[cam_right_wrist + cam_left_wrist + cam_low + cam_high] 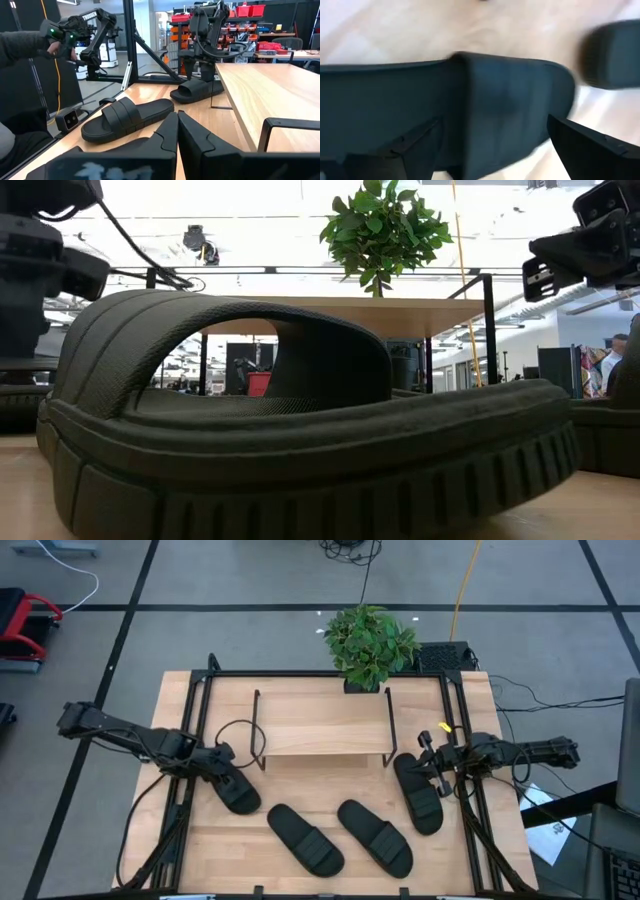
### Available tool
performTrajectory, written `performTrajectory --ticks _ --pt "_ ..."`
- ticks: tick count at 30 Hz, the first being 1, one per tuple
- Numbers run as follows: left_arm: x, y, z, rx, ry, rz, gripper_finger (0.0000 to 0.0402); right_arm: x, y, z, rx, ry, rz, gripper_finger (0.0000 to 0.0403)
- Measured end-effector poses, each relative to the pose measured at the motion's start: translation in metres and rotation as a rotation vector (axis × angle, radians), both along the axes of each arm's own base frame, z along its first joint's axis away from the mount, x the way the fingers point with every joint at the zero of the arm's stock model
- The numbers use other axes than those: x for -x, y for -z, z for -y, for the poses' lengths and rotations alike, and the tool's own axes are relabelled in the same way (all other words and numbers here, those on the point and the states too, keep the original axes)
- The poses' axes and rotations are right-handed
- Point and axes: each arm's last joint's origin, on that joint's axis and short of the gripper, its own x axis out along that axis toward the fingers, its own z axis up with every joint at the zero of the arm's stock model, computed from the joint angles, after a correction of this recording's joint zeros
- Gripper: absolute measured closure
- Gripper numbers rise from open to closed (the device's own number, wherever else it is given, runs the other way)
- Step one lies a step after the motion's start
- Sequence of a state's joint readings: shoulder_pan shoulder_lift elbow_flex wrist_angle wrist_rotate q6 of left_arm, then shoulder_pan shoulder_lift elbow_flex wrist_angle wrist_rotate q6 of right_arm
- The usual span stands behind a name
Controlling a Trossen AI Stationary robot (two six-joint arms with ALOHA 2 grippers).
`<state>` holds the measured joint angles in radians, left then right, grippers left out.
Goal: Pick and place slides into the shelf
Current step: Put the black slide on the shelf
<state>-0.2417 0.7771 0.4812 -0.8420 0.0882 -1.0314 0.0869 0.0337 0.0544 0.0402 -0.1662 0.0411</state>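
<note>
You're at the grasp: left gripper (pixel 222 772), jaws spread, straddles the left slide (pixel 234 789); close and carry it to the shelf (pixel 322 722), while the right gripper (pixel 440 762) waits, jaws closed.

Lying under grey floor tiles' (pixel 250 570) dark seams. Standing at the tabletop's (pixel 180 690) far edge: a potted plant (pixel 370 645). Glowing behind: bright workshop ceiling lights (pixel 250 220), red storage bins (pixel 250 10).

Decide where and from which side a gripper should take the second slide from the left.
Probably its wide strap, pinched from straight above: the slide lies flat, sole down, and the strap arches clear of it, leaving a finger gap.
</note>
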Motion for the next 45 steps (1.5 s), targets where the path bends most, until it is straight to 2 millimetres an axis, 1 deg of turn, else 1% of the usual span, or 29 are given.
performTrajectory --ticks 4,9,15,19,22,25,28,33,34,35,40,42,45 --pt "-0.007 0.0 0.002 0.008 0.04 0.036 0.0047 -0.001 0.001 0.0 0.001 0.0 -0.018 0.0403" --pt "-0.016 0.007 0.004 -0.004 0.053 0.006 0.0045 -0.003 0.003 0.0 0.004 0.0 -0.039 0.0403" --pt "-0.027 0.017 0.008 0.003 0.102 -0.036 0.0055 -0.003 0.003 0.0 0.003 0.0 -0.038 0.0403" --pt "-0.031 0.023 0.01 0.001 0.149 -0.059 0.0073 -0.003 0.002 0.0 0.003 -0.003 -0.031 0.0403" --pt "-0.032 0.025 0.011 0.013 0.186 -0.081 0.0105 -0.003 0.002 0.0 0.002 -0.003 -0.03 0.0403" --pt "-0.032 0.025 0.012 0.039 0.223 -0.077 0.0158 -0.003 0.002 0.0 0.002 -0.004 -0.028 0.0403" --pt "-0.031 0.024 0.013 0.069 0.278 -0.063 0.0231 -0.003 0.002 0.0 0.002 -0.003 -0.028 0.0403" --pt "-0.028 0.02 0.014 0.082 0.357 -0.027 0.0364 -0.003 0.002 0.0 0.002 -0.003 -0.026 0.0403" --pt "-0.028 0.019 0.014 0.09 0.365 -0.019 0.0381 -0.003 0.002 0.0 0.002 -0.003 -0.026 0.0403" --pt "-0.027 0.018 0.014 0.093 0.366 -0.012 0.0389 -0.003 0.002 0.0 0.002 -0.003 -0.026 0.0403" --pt "-0.023 0.01 0.013 0.083 0.367 0.021 0.0396 -0.003 0.002 0.0 0.002 -0.002 -0.026 0.0403" --pt "-0.021 -0.002 0.012 0.057 0.364 0.025 0.0397 -0.003 0.002 0.0 0.002 -0.002 -0.025 0.0403" --pt "-0.016 -0.028 0.01 -0.034 0.372 0.036 0.0398 -0.003 0.002 0.0 0.002 -0.001 -0.025 0.0403"
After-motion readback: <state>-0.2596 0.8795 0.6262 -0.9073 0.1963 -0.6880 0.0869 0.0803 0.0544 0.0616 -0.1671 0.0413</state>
